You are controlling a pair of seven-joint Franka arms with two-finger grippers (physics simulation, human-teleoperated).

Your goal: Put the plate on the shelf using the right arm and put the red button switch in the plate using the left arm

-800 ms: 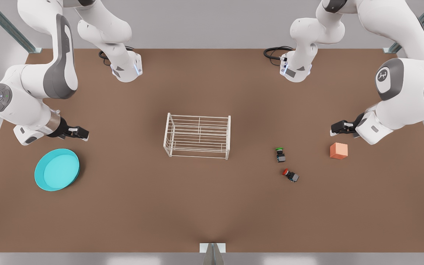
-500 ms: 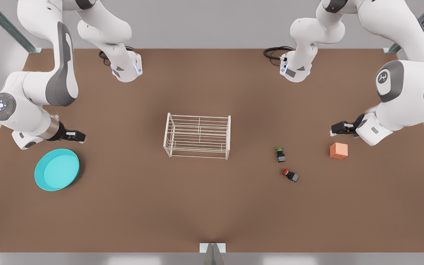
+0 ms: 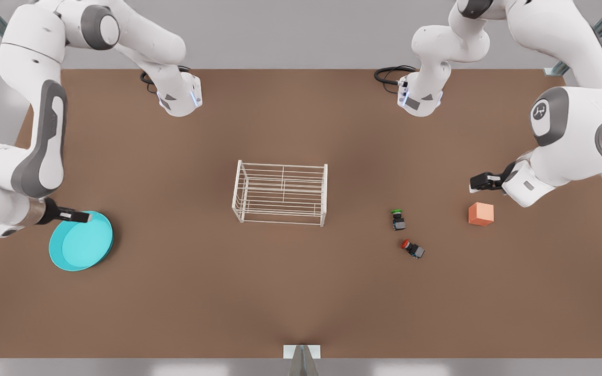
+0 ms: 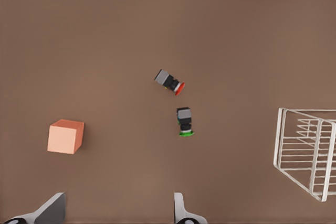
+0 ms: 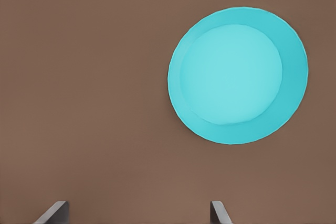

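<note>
One round glossy turquoise plate (image 3: 80, 241), wire shelf (image 3: 280, 194), right tool (image 3: 82, 216) spread.

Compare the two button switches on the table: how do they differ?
Cap: the red button switch has a red cap; the green button switch has a green one.
Place: the red one lies nearer the front view's bottom edge, the green one nearer the shelf.
Pose: their bodies point in different directions.
Shared: both have dark blocky bodies, look alike in size, and sit untouched on the table.
</note>
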